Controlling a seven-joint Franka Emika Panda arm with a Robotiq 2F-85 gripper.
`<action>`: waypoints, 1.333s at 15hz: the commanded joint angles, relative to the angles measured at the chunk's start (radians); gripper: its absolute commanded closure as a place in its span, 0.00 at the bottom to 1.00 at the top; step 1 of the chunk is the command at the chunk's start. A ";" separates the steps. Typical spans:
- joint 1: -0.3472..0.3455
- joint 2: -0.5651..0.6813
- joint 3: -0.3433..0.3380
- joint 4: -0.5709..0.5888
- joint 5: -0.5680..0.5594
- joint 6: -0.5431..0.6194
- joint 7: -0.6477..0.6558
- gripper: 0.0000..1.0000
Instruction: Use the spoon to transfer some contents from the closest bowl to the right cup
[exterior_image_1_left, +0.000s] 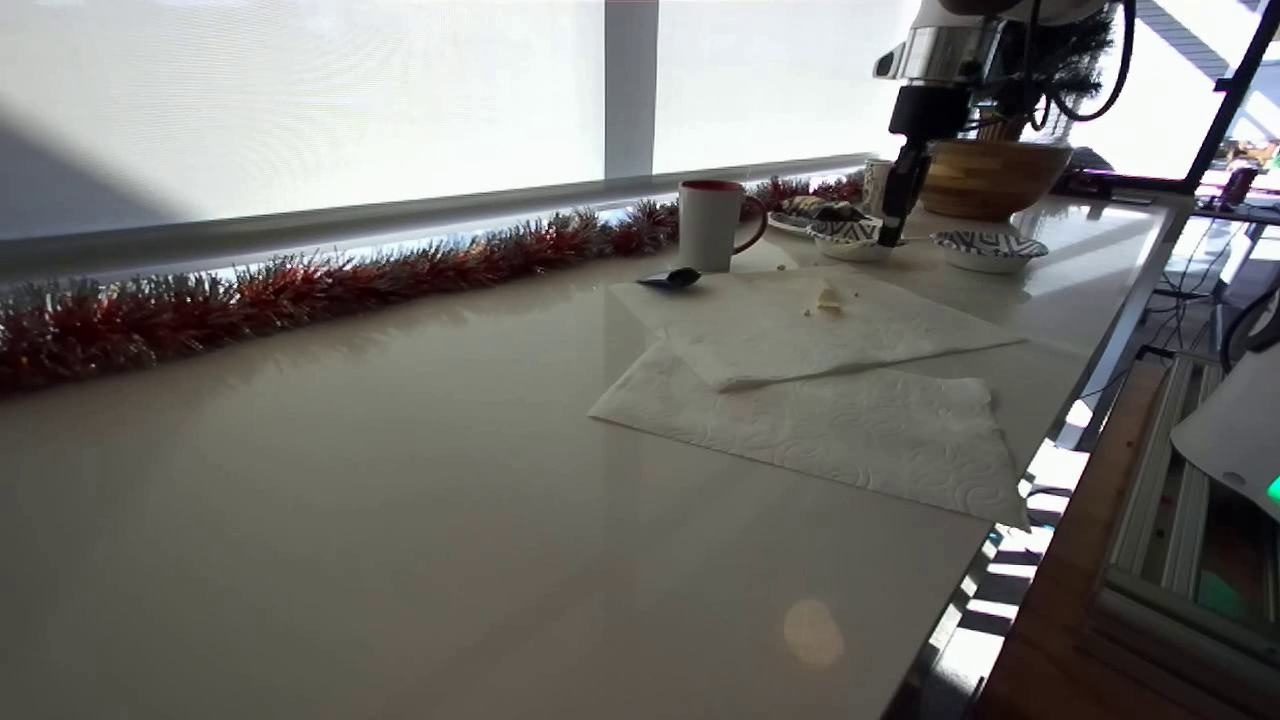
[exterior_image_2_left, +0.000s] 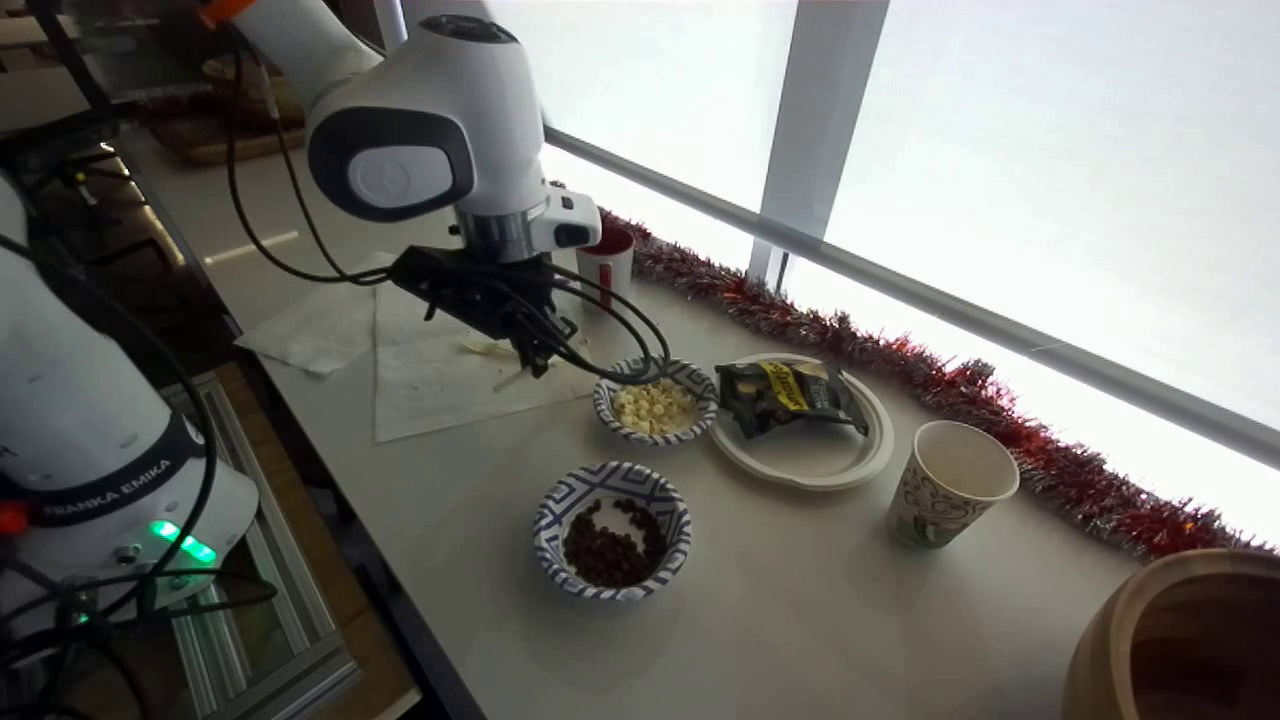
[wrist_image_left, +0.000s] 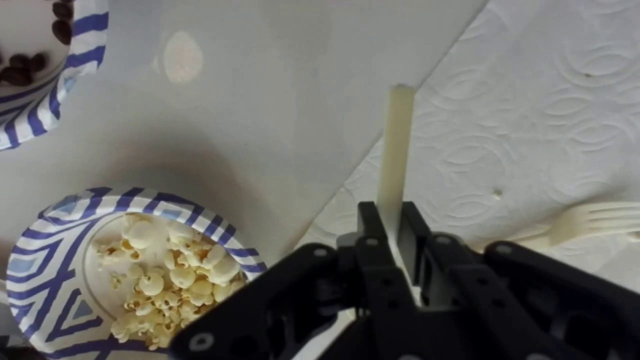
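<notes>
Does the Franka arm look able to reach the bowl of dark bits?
Likely yes: that bowl is uncovered, with nothing visible between it and the end effector, which grips a pale handle.

The counter (exterior_image_2_left: 780, 620) carries paper towels (exterior_image_1_left: 840, 430), a mug (exterior_image_1_left: 708, 228) near their edge, two patterned bowls (exterior_image_2_left: 612, 482), a plate (exterior_image_2_left: 810, 457), a paper cup (exterior_image_2_left: 945, 495), a wooden bowl (exterior_image_1_left: 985, 182) and tinsel (exterior_image_1_left: 340, 295).

There are two patterned bowls (exterior_image_2_left: 625, 485) (exterior_image_2_left: 606, 402), one plate (exterior_image_2_left: 800, 465), one mug (exterior_image_1_left: 708, 230), one cup (exterior_image_2_left: 935, 500).
</notes>
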 joint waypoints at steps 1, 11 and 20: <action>-0.014 0.115 0.031 0.000 0.101 0.136 -0.015 0.97; -0.108 -0.123 0.131 0.035 -0.299 -0.365 0.232 0.19; -0.086 -0.370 0.175 0.189 -0.222 -0.690 0.295 0.00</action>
